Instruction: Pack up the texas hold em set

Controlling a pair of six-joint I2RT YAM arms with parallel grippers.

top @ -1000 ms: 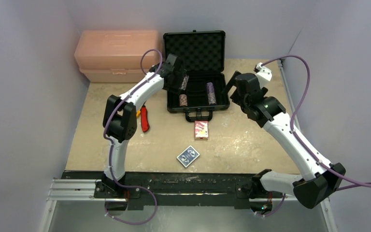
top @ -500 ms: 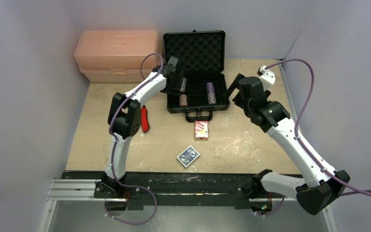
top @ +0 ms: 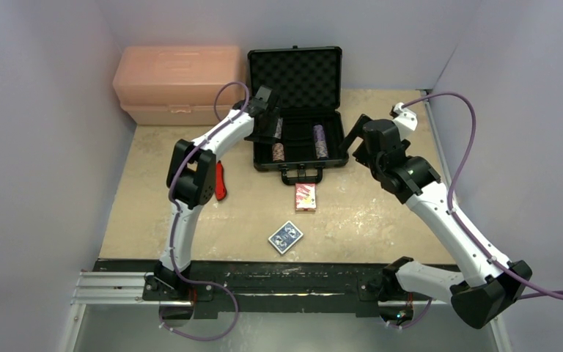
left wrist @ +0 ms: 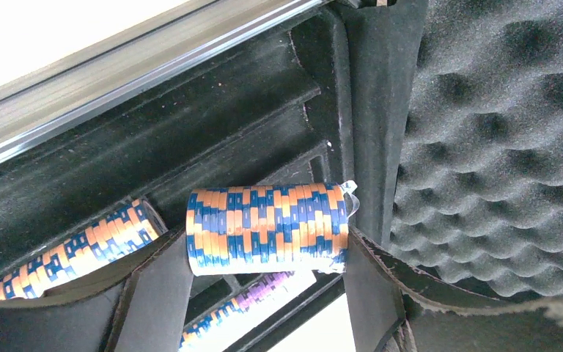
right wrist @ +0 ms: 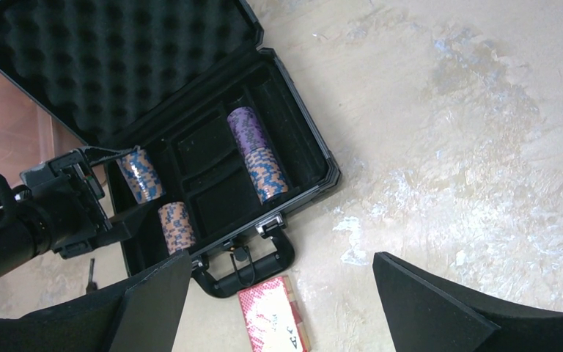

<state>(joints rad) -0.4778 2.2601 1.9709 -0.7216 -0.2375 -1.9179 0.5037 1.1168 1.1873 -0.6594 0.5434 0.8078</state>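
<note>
Top view: briefcase (top: pixel 295 73) is sitting open at the back of the counter (top: pixel 381 213), lid standing up, handle (top: pixel 302 176) facing the arms. Left pincer (top: pixel 275 126) is hanging over the case's left side. Right pincer (top: pixel 352 134) is hovering just off its right edge. Red deck (top: pixel 306 196) is lying just in front of the handle. Blue deck (top: pixel 286 237) is lying nearer the arms, apart from the red one. Pink toolbox (top: pixel 178 84) is sitting left of the case, and red knife (top: pixel 221 181) is lying beside the left arm. Left wrist: pincer is clamping the held stack (left wrist: pixel 266 227), orange-blue chips, sideways between both fingers (left wrist: pixel 154 293), close to the egg-crate lid foam; can't tell if it is touching the tray. Front-left stack (left wrist: pixel 73 246), same colours, is lying in a slot towards the case front. Right wrist: pincer is gaping wide, carrying nothing, hanging over bare counter right of the case. Purple stack (right wrist: pixel 246 130) and right orange-blue stack (right wrist: pixel 266 174) are lying end to end, touching, in the tray's right slot.
</note>
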